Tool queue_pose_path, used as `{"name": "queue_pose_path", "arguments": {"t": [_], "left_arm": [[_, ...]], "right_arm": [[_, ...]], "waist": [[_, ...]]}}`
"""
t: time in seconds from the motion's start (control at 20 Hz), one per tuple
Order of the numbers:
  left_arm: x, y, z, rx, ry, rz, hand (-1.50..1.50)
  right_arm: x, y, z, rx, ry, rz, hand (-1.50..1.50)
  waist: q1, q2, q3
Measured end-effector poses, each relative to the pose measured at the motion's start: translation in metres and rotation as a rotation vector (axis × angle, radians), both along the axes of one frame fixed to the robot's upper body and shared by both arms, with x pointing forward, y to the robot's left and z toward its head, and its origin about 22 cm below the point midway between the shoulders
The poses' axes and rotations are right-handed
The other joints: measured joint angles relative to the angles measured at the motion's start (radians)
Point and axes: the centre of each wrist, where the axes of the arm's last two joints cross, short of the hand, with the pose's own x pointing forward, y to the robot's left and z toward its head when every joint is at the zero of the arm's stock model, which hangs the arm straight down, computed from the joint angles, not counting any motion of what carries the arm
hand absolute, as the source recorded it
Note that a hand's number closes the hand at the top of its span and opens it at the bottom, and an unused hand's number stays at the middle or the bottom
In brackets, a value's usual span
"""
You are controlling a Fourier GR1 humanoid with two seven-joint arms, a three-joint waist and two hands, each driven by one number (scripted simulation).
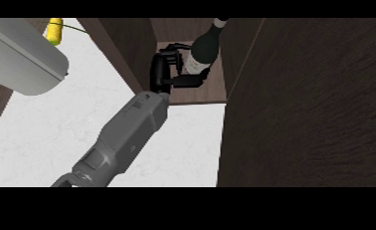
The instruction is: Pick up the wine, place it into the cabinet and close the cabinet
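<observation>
Inside the open cabinet (183, 97), 1 hand (165, 69) curls round the wine bottle (202, 50), thumb and fingers pinching its lower body from the left, the bottle's long axis near upright, base over the shelf, dark door (301, 104) standing open alongside.

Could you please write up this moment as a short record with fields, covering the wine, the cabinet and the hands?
wine bottle: dark, with a pale label, upright inside the cabinet, neck toward the view's top
cabinet: dark wood, open, its door swung out at the view's right
hand: black, on a grey forearm, fingers curled round the bottle's lower body; which arm it is cannot be told
other hand: not in view
counter: white, marbled
other things: grey rounded object at the left; yellow item at the top left
</observation>
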Motion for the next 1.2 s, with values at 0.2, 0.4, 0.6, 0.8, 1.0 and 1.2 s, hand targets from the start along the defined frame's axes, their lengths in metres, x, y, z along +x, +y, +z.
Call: {"name": "queue_pose_path", "arguments": {"t": [0.2, 0.4, 0.6, 0.8, 1.0, 1.2], "left_arm": [[0.01, 0.001, 0.004, 0.068, 0.017, 0.02, 1.5], [0.01, 0.006, -0.001, 0.108, 0.051, 0.045, 1.5], [0.008, 0.013, -0.011, 0.118, 0.073, 0.053, 1.5], [0.004, 0.02, -0.022, 0.133, 0.089, 0.061, 1.5], [0.0, 0.024, -0.03, 0.146, 0.097, 0.07, 1.5], [-0.005, 0.028, -0.037, 0.155, 0.079, 0.085, 1.5]], "right_arm": [[-0.002, -0.004, 0.005, -0.014, -0.009, 0.017, -1.5], [-0.001, 0.0, 0.002, -0.014, -0.011, 0.032, -1.5], [0.004, 0.001, 0.007, -0.017, -0.02, 0.034, -1.5], [0.007, 0.005, 0.009, -0.017, -0.023, 0.044, -1.5], [0.009, 0.006, 0.008, -0.01, -0.031, 0.051, -1.5], [0.01, 0.006, 0.007, -0.003, -0.033, 0.057, -1.5]], "waist": [[-0.008, 0.002, 0.0], [-0.018, 0.005, 0.0], [-0.022, 0.009, -0.001], [-0.032, 0.012, -0.001], [-0.044, 0.016, -0.001], [-0.053, 0.018, -0.002]]}}
